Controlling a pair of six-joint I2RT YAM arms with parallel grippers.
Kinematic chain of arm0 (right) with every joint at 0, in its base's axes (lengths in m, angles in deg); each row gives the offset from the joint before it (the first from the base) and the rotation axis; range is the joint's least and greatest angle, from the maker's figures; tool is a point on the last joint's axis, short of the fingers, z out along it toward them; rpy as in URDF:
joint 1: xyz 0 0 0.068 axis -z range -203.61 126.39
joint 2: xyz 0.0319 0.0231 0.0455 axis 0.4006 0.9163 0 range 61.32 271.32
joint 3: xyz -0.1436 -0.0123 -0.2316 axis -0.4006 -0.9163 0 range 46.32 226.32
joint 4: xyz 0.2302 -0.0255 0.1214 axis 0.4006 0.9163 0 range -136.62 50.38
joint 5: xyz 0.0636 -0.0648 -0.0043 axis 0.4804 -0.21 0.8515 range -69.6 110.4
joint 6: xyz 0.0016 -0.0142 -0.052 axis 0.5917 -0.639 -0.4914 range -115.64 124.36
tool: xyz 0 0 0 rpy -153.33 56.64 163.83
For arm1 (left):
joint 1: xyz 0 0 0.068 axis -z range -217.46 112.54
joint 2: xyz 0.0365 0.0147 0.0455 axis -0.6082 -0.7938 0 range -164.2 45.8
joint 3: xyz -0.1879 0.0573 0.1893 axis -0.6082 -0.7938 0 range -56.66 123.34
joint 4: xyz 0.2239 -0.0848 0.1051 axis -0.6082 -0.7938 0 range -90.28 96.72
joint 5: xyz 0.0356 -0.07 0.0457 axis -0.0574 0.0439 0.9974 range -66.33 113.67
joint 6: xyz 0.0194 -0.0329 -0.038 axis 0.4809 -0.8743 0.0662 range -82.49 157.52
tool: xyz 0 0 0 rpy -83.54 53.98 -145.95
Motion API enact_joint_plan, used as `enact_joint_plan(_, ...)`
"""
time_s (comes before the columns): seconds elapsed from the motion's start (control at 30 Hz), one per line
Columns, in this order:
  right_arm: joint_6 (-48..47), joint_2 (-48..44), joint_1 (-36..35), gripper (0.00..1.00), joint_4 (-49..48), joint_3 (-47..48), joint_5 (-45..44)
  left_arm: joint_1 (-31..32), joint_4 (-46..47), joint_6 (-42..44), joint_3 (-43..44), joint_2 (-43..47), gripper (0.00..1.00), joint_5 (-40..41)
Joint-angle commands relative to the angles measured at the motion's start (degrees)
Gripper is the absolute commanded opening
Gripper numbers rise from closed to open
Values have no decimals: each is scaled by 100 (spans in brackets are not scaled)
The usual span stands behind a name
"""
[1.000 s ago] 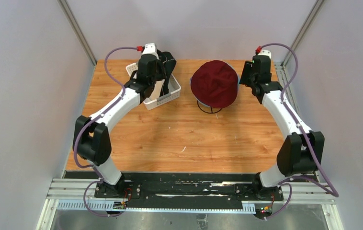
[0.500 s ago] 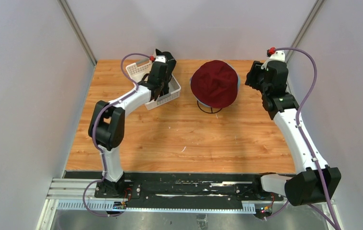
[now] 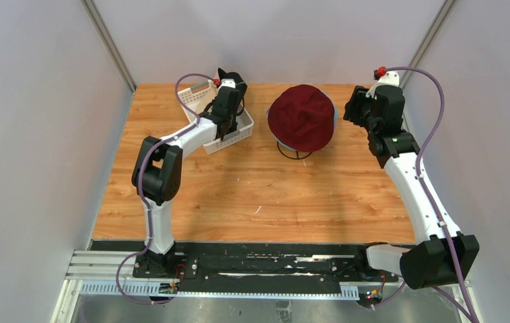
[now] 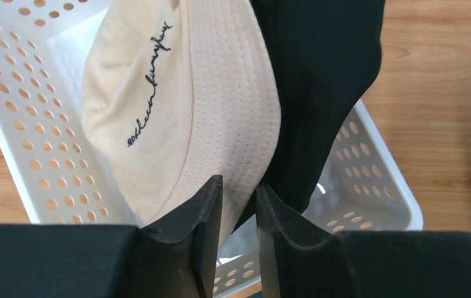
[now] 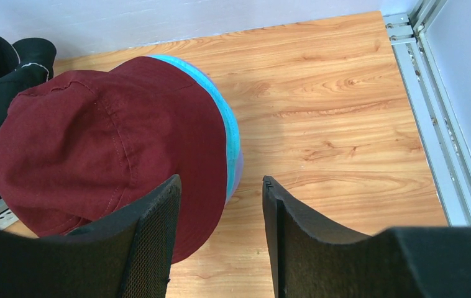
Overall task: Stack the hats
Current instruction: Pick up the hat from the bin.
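A dark red hat (image 3: 301,118) tops a stack on a black wire stand (image 3: 296,154) at the back middle. In the right wrist view a teal-blue brim (image 5: 230,139) and a lavender edge (image 5: 238,171) show under the dark red hat (image 5: 102,143). My right gripper (image 3: 352,108) is open and empty just right of the stack; its left finger hangs over the red brim. My left gripper (image 3: 229,101) is down in the white basket (image 3: 192,97), jaws still part open around the brim of the beige hat (image 4: 177,99). The black hat (image 4: 320,81) lies against the beige one.
The white lattice basket (image 4: 46,167) stands at the back left on the wooden table (image 3: 259,188). Grey walls with metal posts close in the back and sides. A metal rail (image 5: 435,124) runs along the table's right edge.
My left arm has raised its elbow and pushed its gripper down into the basket onto the beige hat. My right arm has swung outward to the right, its gripper drawing slightly away from the stack.
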Motion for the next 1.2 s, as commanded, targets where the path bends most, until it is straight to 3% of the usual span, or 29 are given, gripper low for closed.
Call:
enact_joint_plan(0.0, 5, -113, -81, 51, -74, -76, 46, -16, -21, 62, 87, -43, 29, 421)
enact_joint_plan(0.6, 6, -50, -178, 51, -76, -75, 42, -8, 245, 15, -461, 607, 34, 289)
enact_joint_plan(1.17, -17, -62, -203, 51, -66, -71, 29, -45, -273, 184, 302, -77, 32, 846)
